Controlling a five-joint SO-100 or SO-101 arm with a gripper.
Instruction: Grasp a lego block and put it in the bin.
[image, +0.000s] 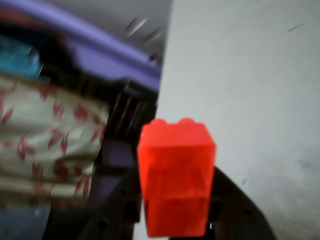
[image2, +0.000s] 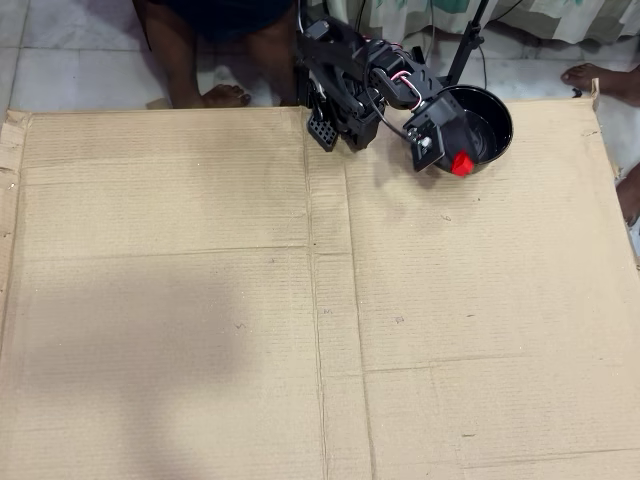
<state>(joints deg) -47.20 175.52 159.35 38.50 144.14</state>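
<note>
One red lego block (image: 176, 177) fills the near part of the wrist view, gripped between the dark jaws of the gripper (image: 176, 210), which are closed on its lower sides; the studs are seen at its upper edge. Beyond it in that view, pale flat ground and a blurred purple edge are made out, but the bin is not seen there.

From overhead, the block (image2: 461, 164) is seen held at the tip of the gripper (image2: 455, 162), right at the near rim of the black bowl (image2: 495, 125), which sits on the cardboard-covered surface (image2: 200, 300) close to the arm's base.

It cannot be told whether the block is fully over the bowl's opening or only over its rim. If it is released here, it may be judged likely to strike the thick rim and bounce out onto the cardboard. The blur in the wrist view suggests motion, so a release while moving could also throw the block off target.
</note>
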